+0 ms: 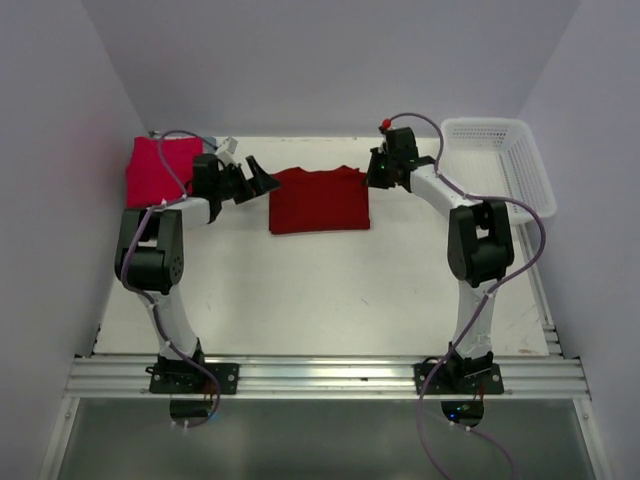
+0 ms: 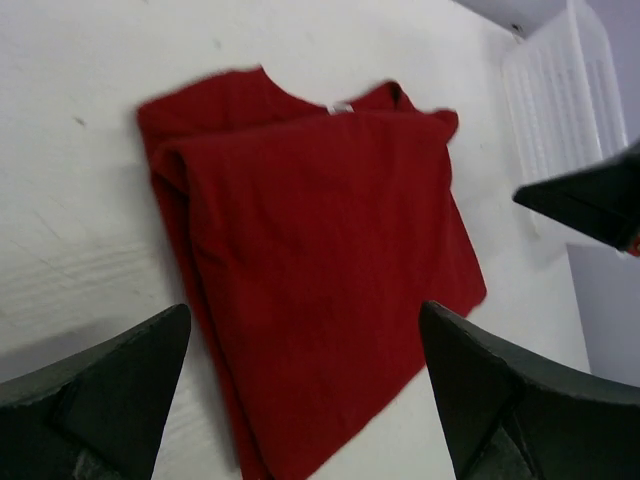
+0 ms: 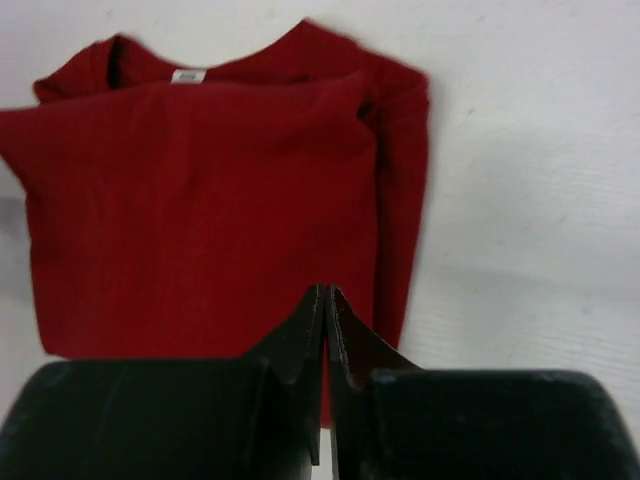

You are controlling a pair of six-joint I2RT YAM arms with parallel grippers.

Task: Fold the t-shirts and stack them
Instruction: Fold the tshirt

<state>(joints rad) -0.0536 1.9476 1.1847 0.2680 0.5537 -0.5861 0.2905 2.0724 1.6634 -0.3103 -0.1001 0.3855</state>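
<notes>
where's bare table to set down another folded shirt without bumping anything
Widest bare patch: the near half of the table, between the left arm and right arm, up to the dark red t-shirt. The far strip is crowded: pinkish-red t-shirt at left, left gripper, the dark red one, right gripper, white basket at right.

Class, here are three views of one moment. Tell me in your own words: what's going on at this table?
Two robot arms are folding t-shirts. The dark red t-shirt lies folded mid-table, between the two grippers. The left gripper is by its left edge, jaws wide open. The right gripper is near its far right corner, jaws shut with no cloth between them. A brighter red t-shirt lies folded at the far left, stacked on a grey-blue folded cloth. A white mesh basket stands far right.
</notes>
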